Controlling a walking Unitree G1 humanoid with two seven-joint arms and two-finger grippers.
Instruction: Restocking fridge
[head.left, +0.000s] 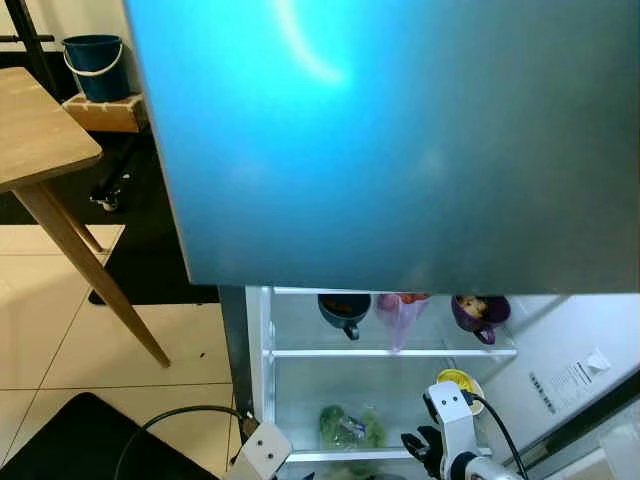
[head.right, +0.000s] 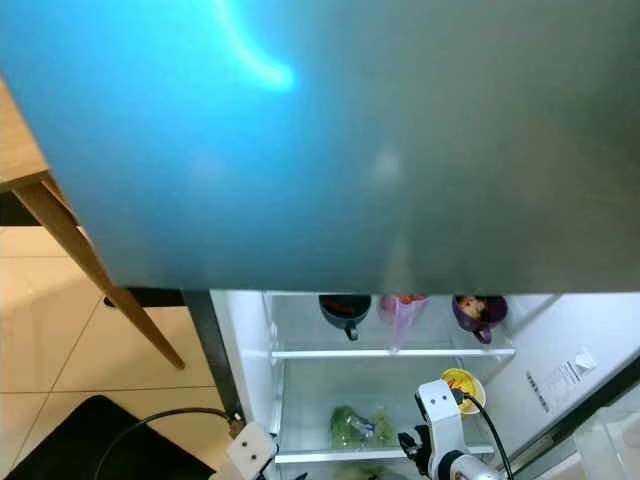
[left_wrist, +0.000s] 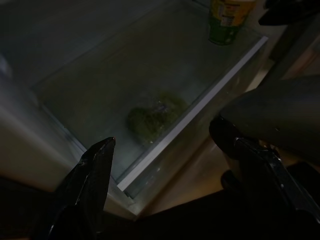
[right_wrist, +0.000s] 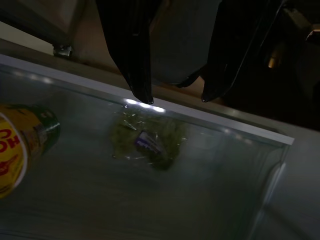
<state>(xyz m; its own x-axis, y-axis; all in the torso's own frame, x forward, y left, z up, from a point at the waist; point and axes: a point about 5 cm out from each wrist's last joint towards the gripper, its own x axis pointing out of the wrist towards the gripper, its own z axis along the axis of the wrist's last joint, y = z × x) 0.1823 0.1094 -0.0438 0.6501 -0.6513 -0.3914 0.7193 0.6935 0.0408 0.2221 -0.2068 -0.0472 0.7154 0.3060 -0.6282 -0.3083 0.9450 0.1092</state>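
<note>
A smooth, glossy blue-grey fridge door (head.left: 400, 140) covers the upper part of the head views, with a curved glare streak near its top. Below it the open fridge (head.left: 262, 340) shows white walls and clear glass shelves (head.left: 390, 353) edged in white trim.

On the upper shelf stand a dark teal mug (head.left: 344, 310) with something orange-red inside, a translucent pinkish bag (head.left: 400, 316) and a purple mug (head.left: 478, 315). On the lower shelf lies a crinkled clear plastic bag of leafy greens (head.left: 348, 428), soft and lumpy, with a small purple label seen in the right wrist view (right_wrist: 147, 141). Well apart from it on the same shelf stands a round can (head.left: 458, 383) with a yellow top and a yellow, red and green printed label.

The left end effector (left_wrist: 170, 150) hangs in front of the lower shelf's front edge, its two black fingers spread wide with nothing between them. The right end effector (right_wrist: 172, 97) hovers just over the shelf's white front trim, near the greens, fingers apart and holding nothing.

To the left are cream floor tiles (head.left: 60, 330), a pale wooden worktop (head.left: 35, 130) with angled legs, and a blue bucket (head.left: 95, 65) on a wooden box (head.left: 105, 112).
</note>
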